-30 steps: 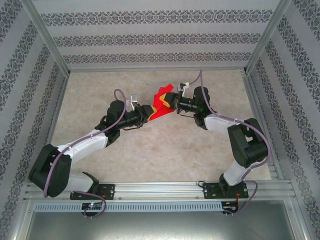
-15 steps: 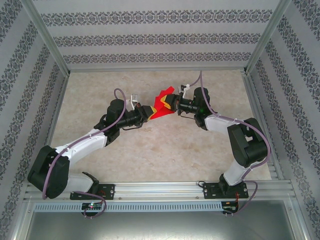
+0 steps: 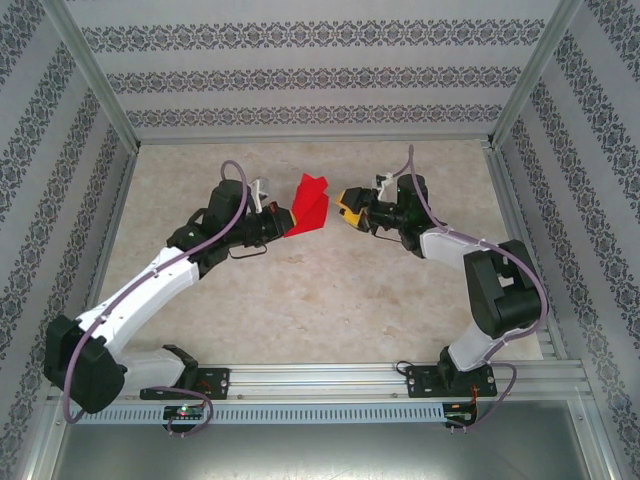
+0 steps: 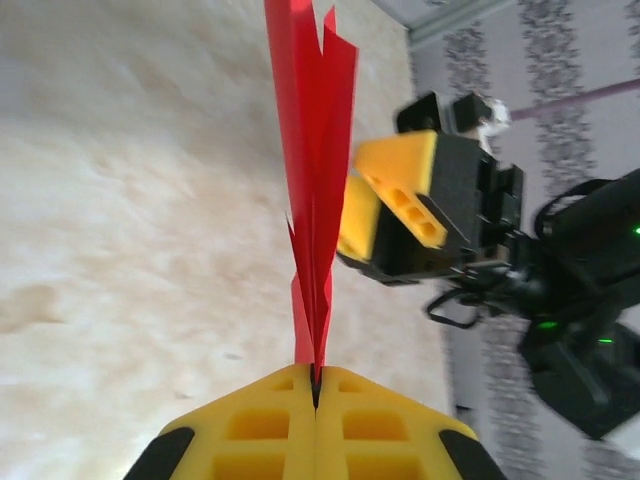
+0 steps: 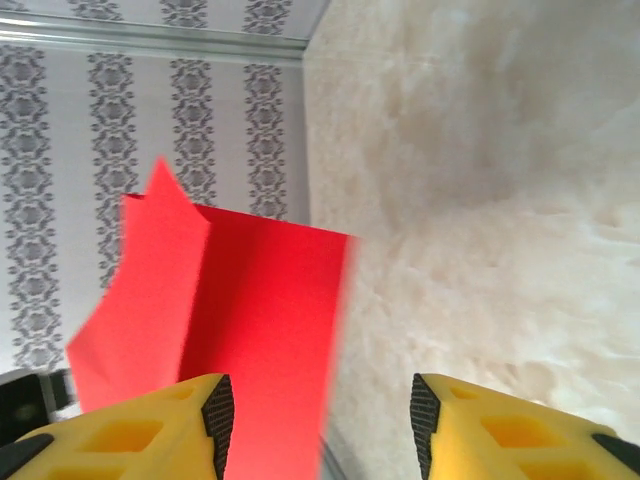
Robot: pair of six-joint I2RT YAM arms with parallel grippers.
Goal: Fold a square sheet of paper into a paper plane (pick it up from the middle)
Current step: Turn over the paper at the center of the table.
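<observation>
Your left gripper (image 4: pixel 315 392) is clamping shut on the folded red paper (image 4: pixel 312 160), pinching it by one edge. Your right gripper (image 5: pixel 318 425) is hanging half open just beside it, gripping nothing.

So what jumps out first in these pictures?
The bright red paper, folded and creased, held up over the middle of the table. The left gripper is pinched shut on one end of it, while the right gripper faces it, open and a little apart.
</observation>
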